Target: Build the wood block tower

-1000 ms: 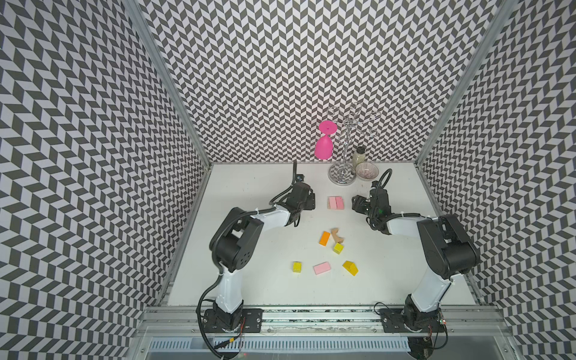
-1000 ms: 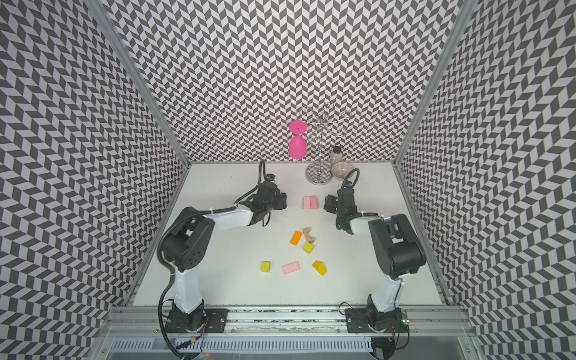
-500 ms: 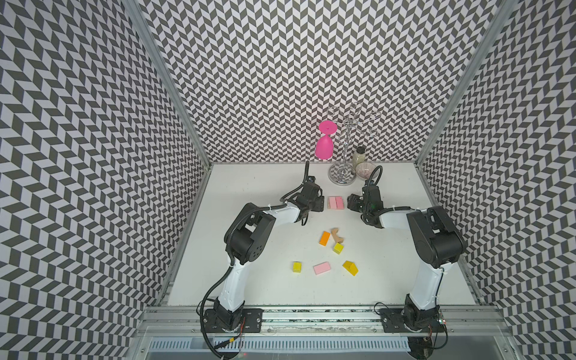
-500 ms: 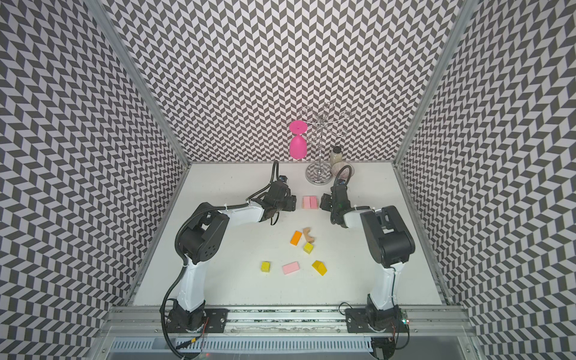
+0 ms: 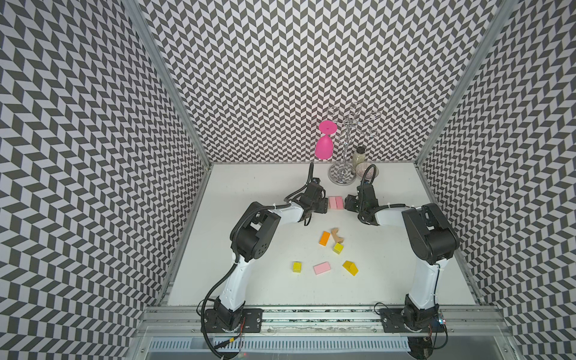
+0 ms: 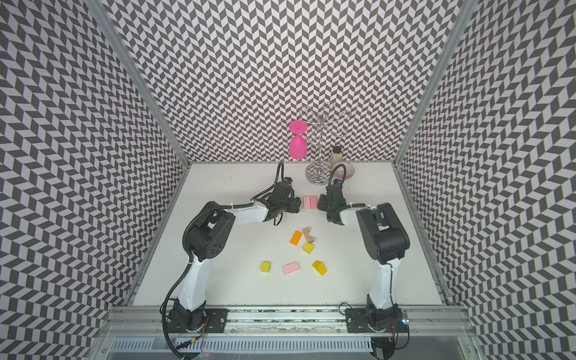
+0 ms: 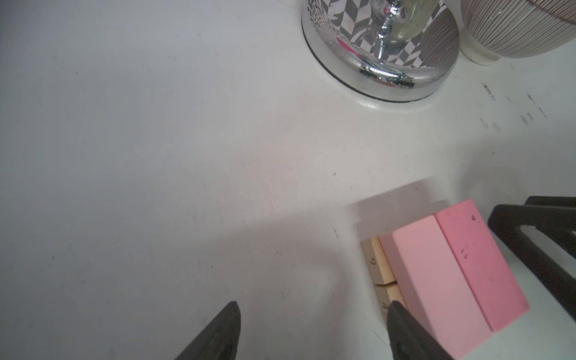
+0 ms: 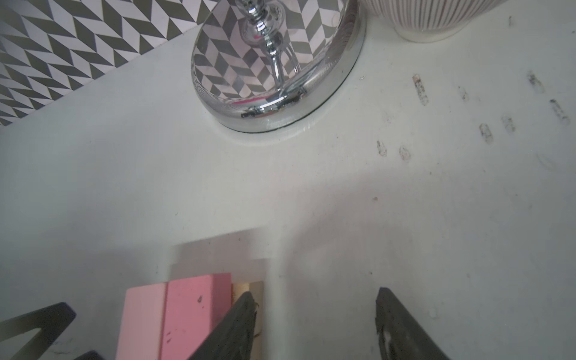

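The tower is two pale pink bars (image 5: 336,202) (image 6: 309,202) lying side by side on tan bars (image 7: 378,265) at the back middle. My left gripper (image 5: 324,207) (image 7: 313,307) stands open just left of it, one finger against the tan base. My right gripper (image 5: 348,204) (image 8: 315,293) stands open just right of it, one finger at the tan bar's end (image 8: 254,286). Neither holds anything. Loose wood blocks lie nearer the front: an orange bar (image 5: 324,238), a tan arch (image 5: 337,235), two yellow cubes (image 5: 338,248) (image 5: 297,267), a pink bar (image 5: 321,268) and a yellow roof piece (image 5: 350,268).
Behind the tower stand a chrome wire stand (image 5: 343,174), a ribbed bowl (image 5: 366,170), a small bottle (image 5: 360,156) and a magenta goblet (image 5: 324,146). Patterned walls close in the table on three sides.
Both grippers have moved inward and now flank the pink bars closely. The right jaws have narrowed a little. The blocks have not moved.
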`<act>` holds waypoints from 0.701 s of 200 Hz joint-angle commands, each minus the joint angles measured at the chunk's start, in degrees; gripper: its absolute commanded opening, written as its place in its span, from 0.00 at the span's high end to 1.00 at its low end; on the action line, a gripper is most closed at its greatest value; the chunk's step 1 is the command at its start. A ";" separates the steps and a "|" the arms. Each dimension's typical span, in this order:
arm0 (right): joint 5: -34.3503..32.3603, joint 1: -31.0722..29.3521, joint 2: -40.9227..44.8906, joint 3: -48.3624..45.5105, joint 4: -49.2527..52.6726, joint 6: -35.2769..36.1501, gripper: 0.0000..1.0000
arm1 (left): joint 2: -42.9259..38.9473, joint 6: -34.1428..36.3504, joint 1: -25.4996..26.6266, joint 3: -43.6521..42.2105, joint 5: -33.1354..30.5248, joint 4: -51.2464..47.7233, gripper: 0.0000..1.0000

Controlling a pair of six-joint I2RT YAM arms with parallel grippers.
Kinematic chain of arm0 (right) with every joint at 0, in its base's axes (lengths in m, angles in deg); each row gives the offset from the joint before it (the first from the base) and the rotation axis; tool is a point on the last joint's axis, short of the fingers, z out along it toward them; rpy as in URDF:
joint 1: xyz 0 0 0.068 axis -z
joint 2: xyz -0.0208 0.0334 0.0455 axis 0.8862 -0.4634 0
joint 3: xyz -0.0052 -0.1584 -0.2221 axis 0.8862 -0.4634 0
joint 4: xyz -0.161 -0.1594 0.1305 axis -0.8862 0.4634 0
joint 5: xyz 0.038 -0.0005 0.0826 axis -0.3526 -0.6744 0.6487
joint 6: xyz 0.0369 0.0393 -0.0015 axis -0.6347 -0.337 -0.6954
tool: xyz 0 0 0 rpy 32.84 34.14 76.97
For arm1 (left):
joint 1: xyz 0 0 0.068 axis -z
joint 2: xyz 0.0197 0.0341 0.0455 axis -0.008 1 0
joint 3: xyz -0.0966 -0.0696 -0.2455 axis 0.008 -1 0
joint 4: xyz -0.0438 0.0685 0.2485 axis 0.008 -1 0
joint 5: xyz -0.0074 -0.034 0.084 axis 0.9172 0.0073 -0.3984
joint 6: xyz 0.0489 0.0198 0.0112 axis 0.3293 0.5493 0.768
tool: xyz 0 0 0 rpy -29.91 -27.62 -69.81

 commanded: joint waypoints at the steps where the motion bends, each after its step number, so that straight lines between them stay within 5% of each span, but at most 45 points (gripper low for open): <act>1: -1.59 -0.65 -0.85 1.55 -0.35 0.97 0.39 | 1.37 0.24 0.34 2.52 1.23 -1.06 0.25; 140: -2.25 -1.70 -1.76 2.56 0.08 2.06 0.39 | 4.00 0.94 0.17 4.72 2.99 -0.60 0.25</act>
